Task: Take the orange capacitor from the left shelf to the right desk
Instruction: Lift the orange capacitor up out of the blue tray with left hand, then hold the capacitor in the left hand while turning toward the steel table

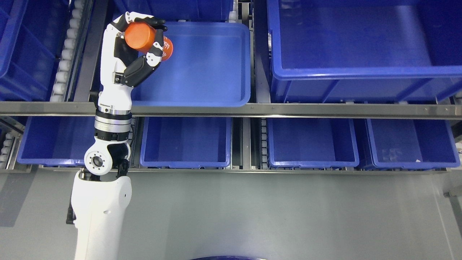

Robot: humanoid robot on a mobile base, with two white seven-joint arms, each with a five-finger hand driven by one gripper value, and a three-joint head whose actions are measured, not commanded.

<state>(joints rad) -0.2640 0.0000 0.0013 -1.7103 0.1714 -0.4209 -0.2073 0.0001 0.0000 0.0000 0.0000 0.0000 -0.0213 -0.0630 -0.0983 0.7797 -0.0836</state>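
My left hand (144, 39) reaches up from the lower left and is shut on an orange cylindrical capacitor (144, 38). Its fingers (155, 54) and thumb wrap the cylinder. The capacitor is held above the left rim of a blue bin (216, 65) on the upper shelf level. The bin looks empty inside. The right hand is out of view.
A large blue bin (361, 47) sits to the upper right. A steel shelf rail (288, 110) crosses the view. Several blue bins (186, 142) stand on the lower level. Roller tracks (63, 61) run at the left. Grey floor (270, 216) lies below.
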